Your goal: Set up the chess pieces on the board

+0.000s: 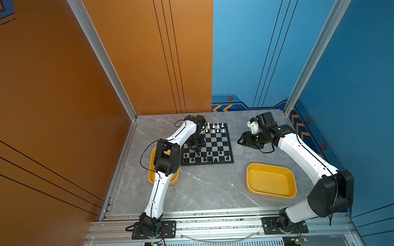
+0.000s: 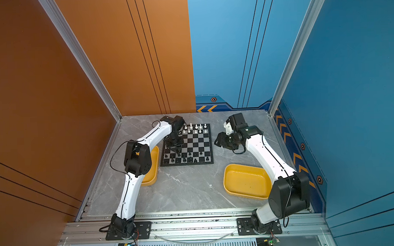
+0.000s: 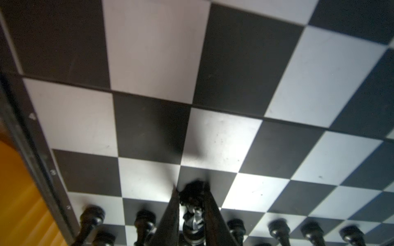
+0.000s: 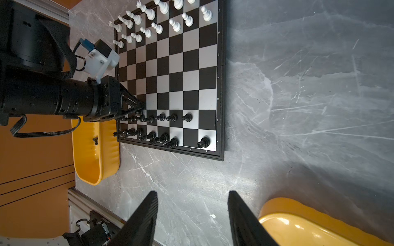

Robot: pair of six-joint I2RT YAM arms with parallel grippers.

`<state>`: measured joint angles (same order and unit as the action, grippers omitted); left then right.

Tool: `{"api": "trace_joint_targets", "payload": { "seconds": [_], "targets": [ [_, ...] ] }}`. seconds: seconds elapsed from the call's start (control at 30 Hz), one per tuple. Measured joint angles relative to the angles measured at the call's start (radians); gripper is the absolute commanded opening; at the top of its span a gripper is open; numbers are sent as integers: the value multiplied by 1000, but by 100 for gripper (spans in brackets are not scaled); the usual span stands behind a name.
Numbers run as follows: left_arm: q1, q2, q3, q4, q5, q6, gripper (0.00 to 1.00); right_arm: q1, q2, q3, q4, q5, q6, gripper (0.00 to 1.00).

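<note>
Nearest us the black chess pieces point(image 1: 209, 153) fill the board's point(image 1: 217, 139) front rows, where the left gripper point(image 3: 191, 187) pinches one black piece point(image 3: 193, 199), while the right gripper point(image 4: 192, 192) hangs beside the board, jaws apart and empty, and the white chess pieces point(image 1: 218, 126) stand farthest.

Board numbers: 7, 6, 5, 4, 3, 2, 1 in pale digits down one border of the board point(image 4: 177, 64), one beside each row (right wrist view).
Board letters: g and h on the adjoining border, under the last two columns. The other letters are too small to tell.
Left wrist view: a 2 reads on the board's border, the next digit looks like a 3 but is blurred, and the one beyond is unreadable.
Wall signs: yellow chevrons point(image 1: 223, 108) on the dark strip at the foot of the blue wall point(image 1: 245, 47), pointing left.
Emblem: hexagon emblem point(image 1: 229, 99) just above the chevrons, with no lettering legible.
</note>
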<state>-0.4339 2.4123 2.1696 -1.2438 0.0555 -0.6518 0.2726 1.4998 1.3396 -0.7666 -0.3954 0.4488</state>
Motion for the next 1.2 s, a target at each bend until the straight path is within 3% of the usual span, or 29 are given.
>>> {"api": "trace_joint_targets", "payload": {
  "seconds": [0.43,0.67,0.97,1.2],
  "targets": [
    [1,47,87,-3,5,-3,12,0,0,0,0,0,0,56],
    [2,57,114,33,12,-3,0,0,0,0,0,0,0,56],
    [-8,58,166,61,-6,20,0,1,0,0,0,0,0,56],
    [-66,42,158,88,-90,68,0,5,-2,0,0,0,0,56]
  ]
}}
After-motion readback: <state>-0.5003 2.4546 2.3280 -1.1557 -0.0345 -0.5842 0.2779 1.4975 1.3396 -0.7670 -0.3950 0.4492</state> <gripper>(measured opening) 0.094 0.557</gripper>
